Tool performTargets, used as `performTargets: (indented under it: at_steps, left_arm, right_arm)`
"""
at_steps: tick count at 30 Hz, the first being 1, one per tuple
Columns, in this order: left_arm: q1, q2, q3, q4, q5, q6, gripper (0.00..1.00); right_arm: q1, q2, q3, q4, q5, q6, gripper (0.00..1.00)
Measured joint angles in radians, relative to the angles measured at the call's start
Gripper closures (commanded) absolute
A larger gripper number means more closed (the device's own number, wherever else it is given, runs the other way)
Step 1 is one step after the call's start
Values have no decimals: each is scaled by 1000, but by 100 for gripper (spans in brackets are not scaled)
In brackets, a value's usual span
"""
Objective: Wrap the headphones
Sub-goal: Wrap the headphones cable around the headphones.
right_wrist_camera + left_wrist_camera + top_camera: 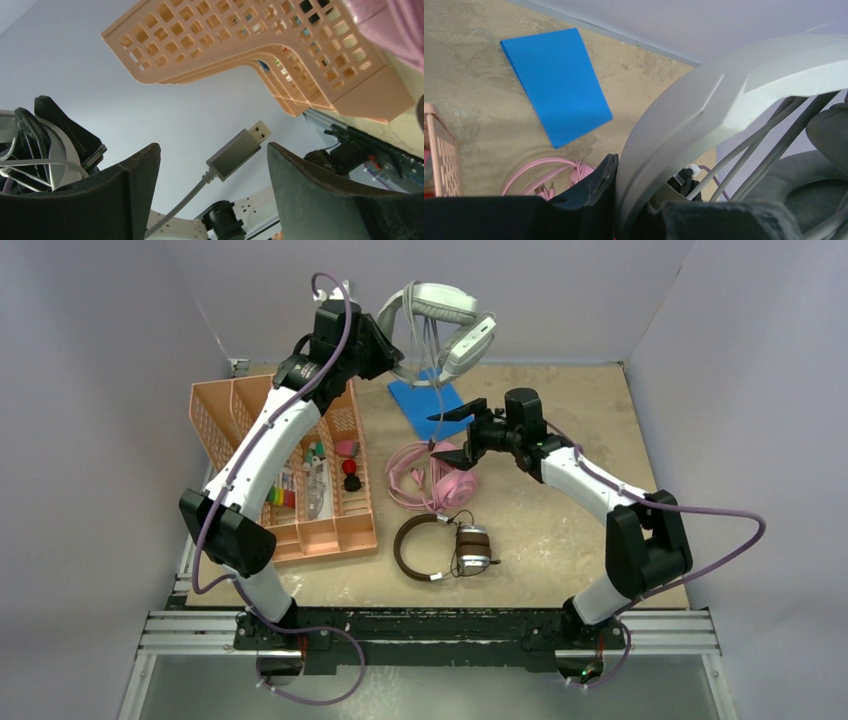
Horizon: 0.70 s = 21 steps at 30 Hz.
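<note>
My left gripper [385, 350] is shut on the headband of the light-grey headset [440, 320] and holds it high over the back of the table. In the left wrist view the jaws [624, 175] clamp the grey band [684, 115]. The headset's grey cable hangs down, and its USB plug [240, 147] floats untouched between the fingers of my open right gripper [214, 155], which hovers above the pink headset [445, 482]. The pink cable [405, 475] lies coiled beside the pink headset. The brown-and-silver headset [445, 545] lies nearer the front.
A blue pad [428, 398] lies under the raised headset and shows in the left wrist view [556, 85]. An orange divided basket [210, 415] with small items stands at the left, also in the right wrist view [260, 45].
</note>
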Motion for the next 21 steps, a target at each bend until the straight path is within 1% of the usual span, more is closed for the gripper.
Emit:
performTargets:
  at_steps: [5,9,13,15,16,21]
  left_arm:
    - [0,0,0,-1,-8,13,100]
    - [1,0,0,-5,-13,26,100]
    - [2,0,0,-7,-13,26,100]
    - [2,0,0,-6,-11,26,100]
    - [2,0,0,-6,-11,26,100]
    - [4,-5,-14,0,8,25,100]
  right_arm:
    - [41,-2,-2,40,19,79,26]
    - [51,-29,-43,68,45,125,30]
    - [51,-31,-53,94,51,151,39]
    - [51,-31,-53,108,55,156,46]
    - [51,-31,-53,114,56,157,52]
    - [52,-25,-53,155,77,162,68]
